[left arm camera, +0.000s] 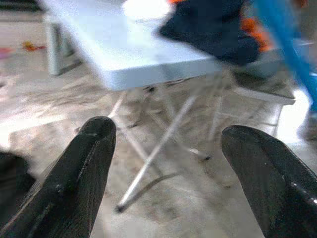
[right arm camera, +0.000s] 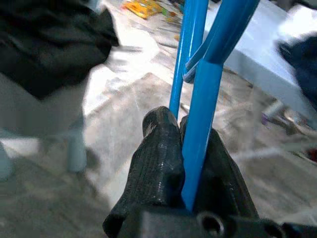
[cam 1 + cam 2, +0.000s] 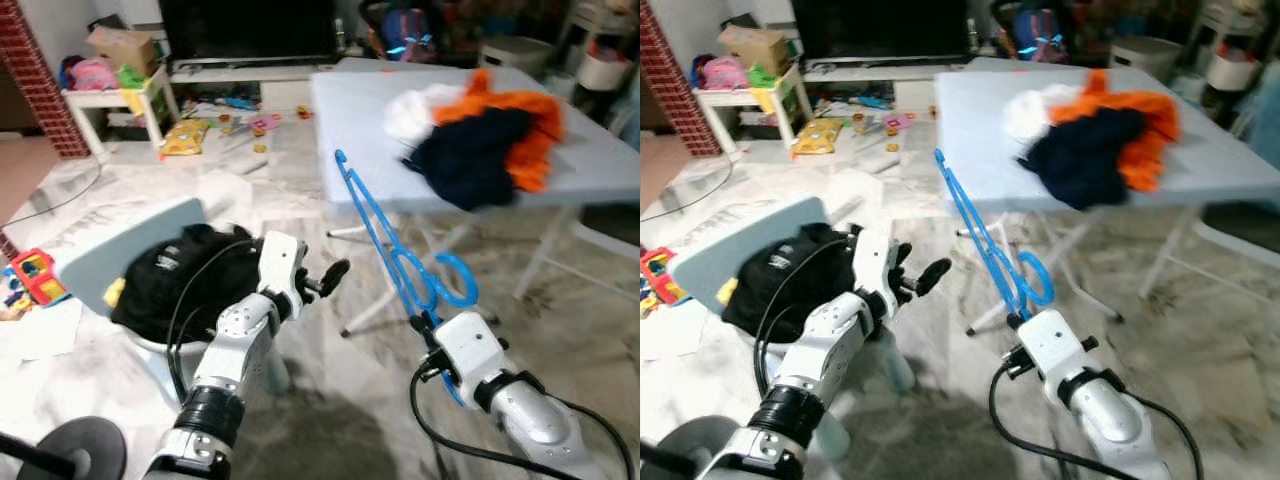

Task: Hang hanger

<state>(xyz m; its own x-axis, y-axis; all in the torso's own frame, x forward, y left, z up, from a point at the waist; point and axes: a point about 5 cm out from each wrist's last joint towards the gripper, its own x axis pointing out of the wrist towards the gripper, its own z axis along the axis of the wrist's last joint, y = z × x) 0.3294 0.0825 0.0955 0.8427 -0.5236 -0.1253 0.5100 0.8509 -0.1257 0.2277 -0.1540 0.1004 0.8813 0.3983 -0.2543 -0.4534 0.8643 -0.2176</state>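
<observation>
**Blue hanger pinched upright beside the folding table**

Nearest the head camera, the right gripper [image 2: 184, 148] has its two black fingers pressed together on the lower bar of the blue hanger [image 3: 385, 240]. That arm reaches forward from low on the right, wrist tilted up, so the hanger rises slanting away, its far tip reaching up to the near edge of the pale table [image 3: 350, 110]. The hook end curls just above the wrist.

On the left, the left gripper [image 1: 171, 163] is held out at mid height with the forearm angled upward, fingers spread wide apart and gripping nothing, pointed toward the table's crossed legs [image 1: 158, 144].

A pile of orange, navy and white clothes [image 3: 480, 135] lies on the tabletop, right at the near edge. Beside the left arm, a black garment [image 3: 175, 280] is heaped on a pale chair [image 3: 110, 255]. Bare marble floor [image 3: 330, 400] lies open between the two arms and before the table; toys [image 3: 215, 120] litter the floor farther back.
</observation>
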